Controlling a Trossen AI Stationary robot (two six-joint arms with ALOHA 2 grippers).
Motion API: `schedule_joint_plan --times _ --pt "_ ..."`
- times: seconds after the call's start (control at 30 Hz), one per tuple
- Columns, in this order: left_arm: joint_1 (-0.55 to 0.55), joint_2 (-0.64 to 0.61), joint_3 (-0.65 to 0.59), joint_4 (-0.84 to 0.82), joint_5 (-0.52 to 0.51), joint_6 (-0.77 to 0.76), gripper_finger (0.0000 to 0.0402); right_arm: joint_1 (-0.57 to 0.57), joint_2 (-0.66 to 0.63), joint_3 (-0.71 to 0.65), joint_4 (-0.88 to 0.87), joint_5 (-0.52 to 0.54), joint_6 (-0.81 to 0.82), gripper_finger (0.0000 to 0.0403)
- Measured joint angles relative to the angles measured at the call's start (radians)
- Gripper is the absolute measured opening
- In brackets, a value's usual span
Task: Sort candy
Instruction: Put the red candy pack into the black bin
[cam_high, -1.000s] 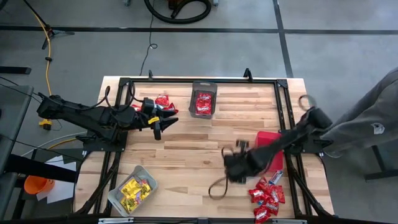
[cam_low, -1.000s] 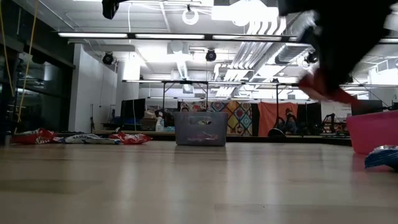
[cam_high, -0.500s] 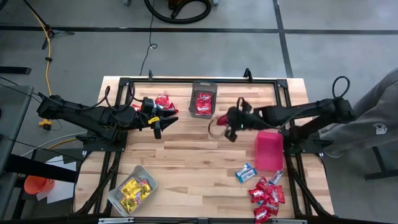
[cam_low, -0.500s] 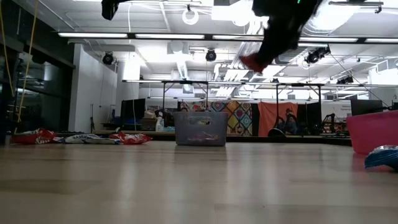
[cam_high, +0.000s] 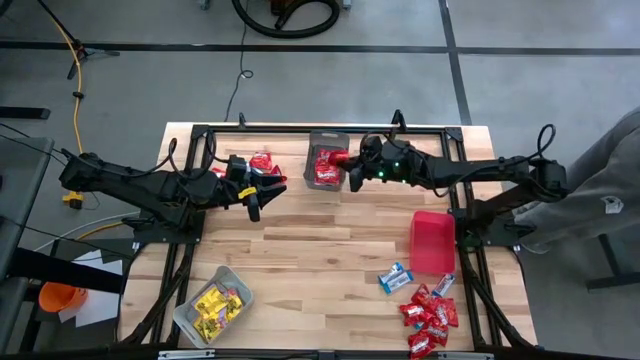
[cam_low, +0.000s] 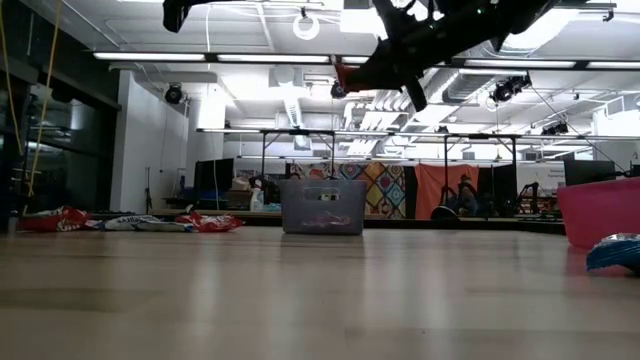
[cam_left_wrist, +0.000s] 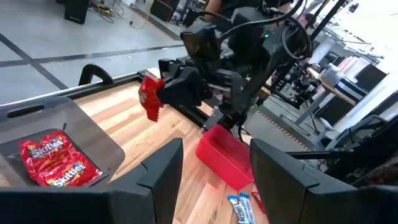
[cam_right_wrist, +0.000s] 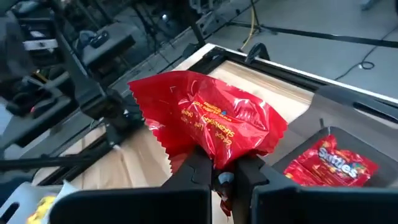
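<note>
The right claw (cam_high: 349, 168) is closed on one red candy packet (cam_high: 338, 159) and holds it in the air at the right edge of the dark mesh bin (cam_high: 326, 158), in the upper middle of the high view. This bin already has red packets inside. I judge the step in hand is the delivery of this red packet. The next move calls for bringing the claw a little more over the bin, then opening it so the packet falls inside.

The left claw (cam_high: 254, 201) waits at the upper left, half open and holding nothing. More red packets (cam_high: 430, 318) lie at the lower right of the tabletop (cam_high: 310, 260), near the red bin (cam_high: 432, 241). The yellow ones (cam_high: 218, 303) are in the clear grey bin (cam_high: 188, 315).
</note>
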Motion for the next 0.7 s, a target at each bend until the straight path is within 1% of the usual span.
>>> schedule_joint_plan --times 0.07,0.2,0.3,0.43,0.57,0.7 --pt "0.0 0.0 0.0 -0.003 0.0 0.0 0.0173 -0.001 0.0 0.014 -0.02 0.001 -0.02 0.0005" --pt "0.0 0.0 0.0 -0.002 0.0 0.0 0.0173 -0.022 0.017 0.061 -0.032 0.046 -0.046 0.0006" --pt "0.0 0.0 0.0 -0.002 -0.001 0.0 0.0173 -0.052 0.068 0.138 -0.112 0.043 -0.076 0.0013" --pt "0.0 0.0 0.0 -0.003 0.0 0.0 0.0173 -0.101 0.166 0.282 -0.295 0.041 -0.089 0.0033" --pt "0.0 0.0 0.0 -0.002 0.0 -0.001 0.0173 -0.147 0.288 0.425 -0.504 0.031 -0.088 0.0075" --pt "0.001 0.0 0.0 -0.001 0.0 -0.007 0.0173 -0.16 0.391 0.544 -0.64 0.002 -0.1 0.014"
